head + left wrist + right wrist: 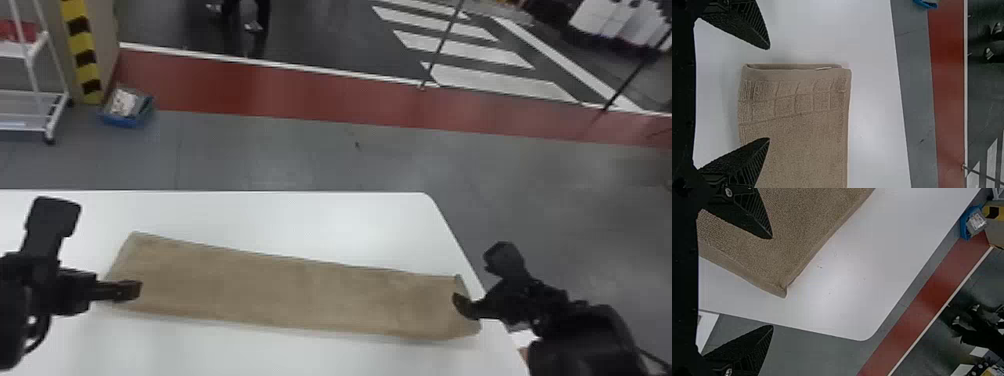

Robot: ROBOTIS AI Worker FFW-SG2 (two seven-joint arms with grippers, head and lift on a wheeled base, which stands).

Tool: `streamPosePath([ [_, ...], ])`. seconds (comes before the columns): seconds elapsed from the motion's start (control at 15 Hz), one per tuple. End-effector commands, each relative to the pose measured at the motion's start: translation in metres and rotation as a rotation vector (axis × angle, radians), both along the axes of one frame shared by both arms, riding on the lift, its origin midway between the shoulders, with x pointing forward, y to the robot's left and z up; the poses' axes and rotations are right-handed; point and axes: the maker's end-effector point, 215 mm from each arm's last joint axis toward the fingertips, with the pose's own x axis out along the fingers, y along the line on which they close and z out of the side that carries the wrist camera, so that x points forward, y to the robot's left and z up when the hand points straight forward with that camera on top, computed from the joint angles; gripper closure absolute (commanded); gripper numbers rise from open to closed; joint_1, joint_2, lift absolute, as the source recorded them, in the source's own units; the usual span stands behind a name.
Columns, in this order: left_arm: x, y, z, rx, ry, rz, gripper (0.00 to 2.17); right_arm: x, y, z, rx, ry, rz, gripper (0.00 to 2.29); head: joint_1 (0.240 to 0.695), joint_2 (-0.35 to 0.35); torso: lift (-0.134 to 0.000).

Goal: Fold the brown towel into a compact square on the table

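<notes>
On the table (pixel 320 215), the brown towel (pixel 300 295) lies folded into 1 long strip.

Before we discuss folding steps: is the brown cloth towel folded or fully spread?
Partly folded: the brown cloth towel forms a long strip.

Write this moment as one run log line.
towel: long folded strip on white table | left claw: open, near one end | right claw: open, near other end
</notes>
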Motion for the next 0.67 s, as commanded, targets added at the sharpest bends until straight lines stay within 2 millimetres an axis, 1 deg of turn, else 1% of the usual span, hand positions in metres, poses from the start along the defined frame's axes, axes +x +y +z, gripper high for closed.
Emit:
streamPosePath([
  [0.0, -0.0010, -0.0022, -0.0008, -0.002, 0.002, -0.002, 0.05, 0.0003, -0.0002, 0.0008, -0.002, -0.001, 0.003, 0.07, 0.695, -0.350, 0.000],
  [0.27, -0.0025, -0.0074, -0.0015, 0.000, 0.004, -0.011, 0.06, -0.0012, -0.0017, 0.0005, -0.005, 0.002, 0.003, 0.07, 0.695, -0.350, 0.000],
  [0.6, -0.0027, -0.0076, -0.0007, 0.003, 0.006, -0.012, 0.06, -0.0024, -0.0033, 0.0022, -0.010, 0.003, 0.005, 0.07, 0.695, -0.350, 0.000],
])
